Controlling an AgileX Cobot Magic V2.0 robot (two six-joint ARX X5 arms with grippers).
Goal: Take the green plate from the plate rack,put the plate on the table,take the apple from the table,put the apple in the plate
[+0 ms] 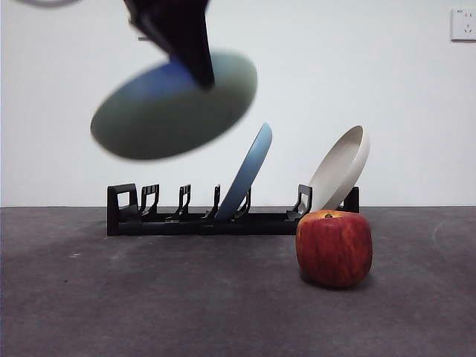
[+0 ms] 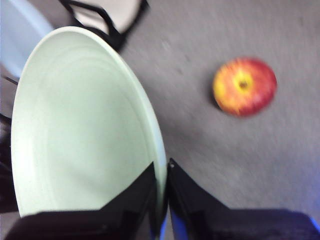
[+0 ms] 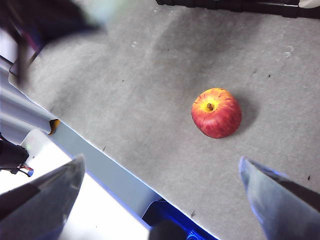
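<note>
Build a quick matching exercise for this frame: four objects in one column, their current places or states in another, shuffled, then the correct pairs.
Things:
1. green plate
2. light blue plate
3. cream-white plate
4. apple

States:
A. leaning at the plate rack's end, behind the apple
B. on the table, untouched
C. in the air, clamped at its rim by the left tool
D. leaning in a middle rack slot

Pairs: 1-C, 2-D, 3-A, 4-B
</note>
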